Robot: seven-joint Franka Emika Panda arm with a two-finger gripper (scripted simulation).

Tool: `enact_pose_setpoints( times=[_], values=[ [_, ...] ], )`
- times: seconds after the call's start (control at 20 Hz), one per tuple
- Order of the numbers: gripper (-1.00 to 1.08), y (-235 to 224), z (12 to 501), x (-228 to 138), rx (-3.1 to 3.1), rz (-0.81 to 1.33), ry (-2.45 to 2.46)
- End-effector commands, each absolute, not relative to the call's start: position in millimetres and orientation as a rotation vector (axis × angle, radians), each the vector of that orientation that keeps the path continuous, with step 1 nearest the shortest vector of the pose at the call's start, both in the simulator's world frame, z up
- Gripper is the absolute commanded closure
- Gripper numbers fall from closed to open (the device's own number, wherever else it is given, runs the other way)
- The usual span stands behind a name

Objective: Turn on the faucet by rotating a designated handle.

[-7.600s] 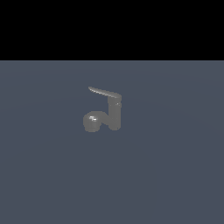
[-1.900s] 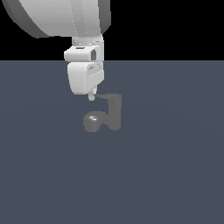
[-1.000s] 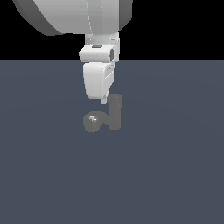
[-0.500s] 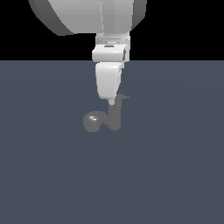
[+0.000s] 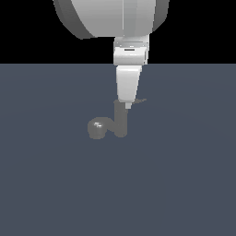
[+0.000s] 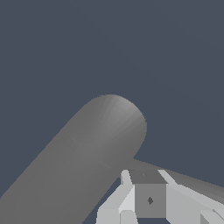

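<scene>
— Where is the pincer sitting right now?

— It is hanging straight down over the faucet, its tip right at the top of the upright post, where the handle is sticking out toward the exterior view's right. Whether the fingers are parted or closed, I cannot tell; from the side they are reading as one pale wedge, and the wrist view is only showing pale finger parts lying against the grey blade.

— So is it holding anything?

— I cannot say that it is gripping anything. It seems to be pressing beside the lever rather than clamping it (that is my judgement, not something plainly shown).

— How is that lever going to behave?

— It is looking like stiff, smooth metal, thin and flat, so I am expecting it to be slippery and hard to pinch. It should be swinging on its pivot with a light sideways push. The best place to bear on it is out toward the free end, away from the post, where the leverage is greatest.

— And the rest of the fixture?

— The faucet is standing near the middle of the bare grey tabletop, its rounded spout head curling toward the exterior view's left. It is looking fixed and heavy.
</scene>
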State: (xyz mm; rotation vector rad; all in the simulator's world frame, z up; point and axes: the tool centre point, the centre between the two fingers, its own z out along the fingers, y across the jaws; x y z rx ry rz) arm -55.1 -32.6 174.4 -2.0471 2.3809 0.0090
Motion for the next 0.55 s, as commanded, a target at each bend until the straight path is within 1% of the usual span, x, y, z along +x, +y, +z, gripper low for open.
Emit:
enact_pose_setpoints(
  times=[0.0,0.5],
  values=[
    [1.08,-54.4,173.6,-50.4,-2.016,0.000,2.407],
    [1.08,-86.1,173.2,-39.8,-2.002,0.000,2.420]
  ],
)
